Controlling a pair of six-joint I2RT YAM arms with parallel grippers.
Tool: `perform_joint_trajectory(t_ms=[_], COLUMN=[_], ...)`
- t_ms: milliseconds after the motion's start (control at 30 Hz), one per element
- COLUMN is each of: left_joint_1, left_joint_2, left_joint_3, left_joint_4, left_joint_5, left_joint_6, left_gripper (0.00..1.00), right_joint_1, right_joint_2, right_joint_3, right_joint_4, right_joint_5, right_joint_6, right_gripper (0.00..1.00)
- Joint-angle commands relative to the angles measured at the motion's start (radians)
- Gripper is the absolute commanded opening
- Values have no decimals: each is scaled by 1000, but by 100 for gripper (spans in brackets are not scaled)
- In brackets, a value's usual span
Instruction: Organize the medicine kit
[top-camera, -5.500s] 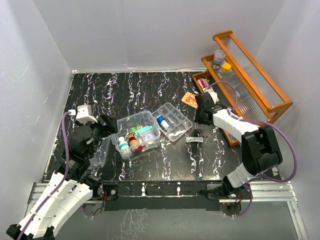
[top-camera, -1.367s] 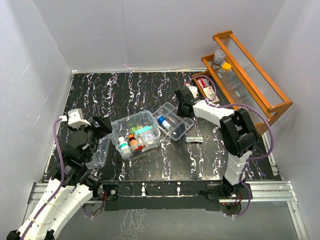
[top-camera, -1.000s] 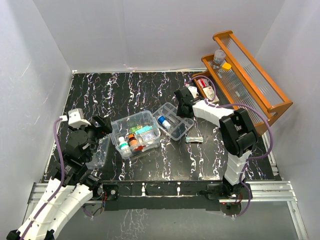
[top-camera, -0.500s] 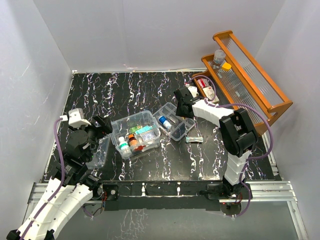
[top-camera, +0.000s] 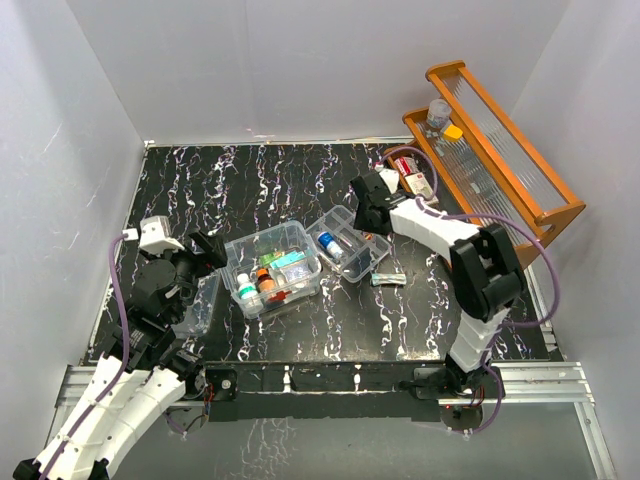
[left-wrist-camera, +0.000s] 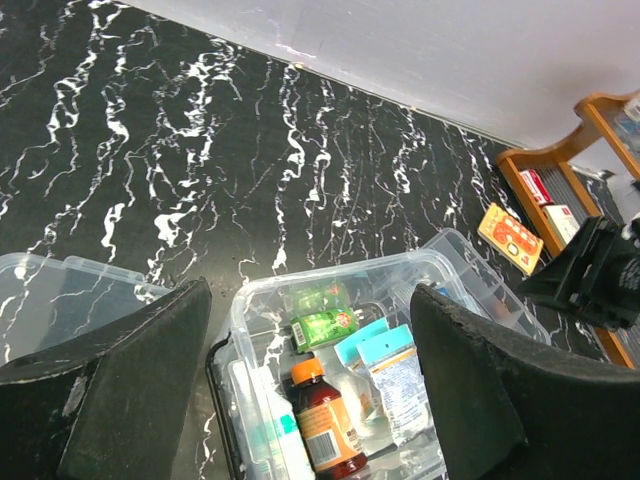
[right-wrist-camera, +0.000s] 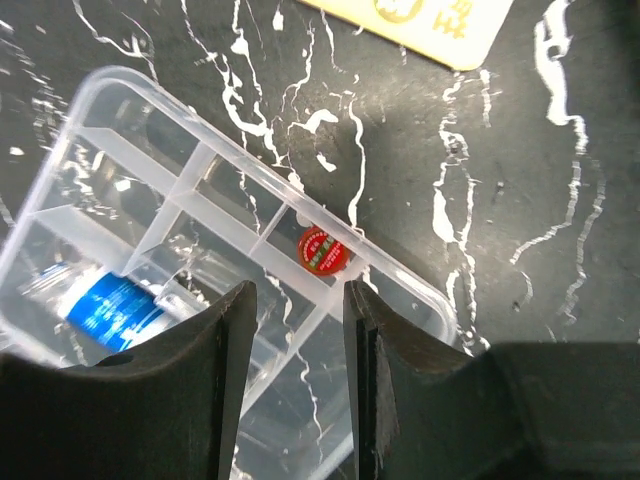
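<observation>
Looking down from above, found the medicine kit (top-camera: 260, 236) near the middle of the tabletop, a little toward the near edge, lid off, bottles and packets standing inside. Found its clear lid (top-camera: 200, 302) lying just to the kit's left, toward the left edge. Noted the left gripper (top-camera: 205, 252) poised above that lid, jaws spread wide and gripping nothing. From the left wrist, saw the open kit ahead of and below the gap between the two fingers (left-wrist-camera: 140, 380), touched by neither. Noted a clear divided tray (top-camera: 362, 252) against the kit's right side, seemingly touching it, with a blue-labelled bottle (top-camera: 327, 243) in one compartment. Saw the right gripper (top-camera: 366, 212) down at the tray's far rim, jaws a little apart, both fingers over the tray's inside, right by a small red item (right-wrist-camera: 323, 250). Could not tell whether either pad pressed on the plastic. Spotted an orange card (right-wrist-camera: 415, 18) flat on the tabletop just beyond the tray, and a wooden rack (top-camera: 505, 160) along the right edge.
</observation>
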Motion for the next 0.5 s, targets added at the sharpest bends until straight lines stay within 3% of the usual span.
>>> perform_joint_trajectory(t_ms=[0, 267, 467], left_joint_1=[0, 0, 1], left_joint_2=[6, -6, -12], left_joint_3=[3, -8, -14], left_joint_4=[51, 93, 96], left_joint_5=[91, 173, 173], left_joint_6=[39, 58, 53], left_gripper=[80, 80, 80], right_joint_1=[5, 5, 5], right_joint_2=[-206, -446, -603], right_joint_3=[-50, -308, -487], right_joint_4=[16, -39, -117], right_joint_5=[104, 144, 171], right_joint_6=[46, 168, 411], right_gripper=[39, 38, 36])
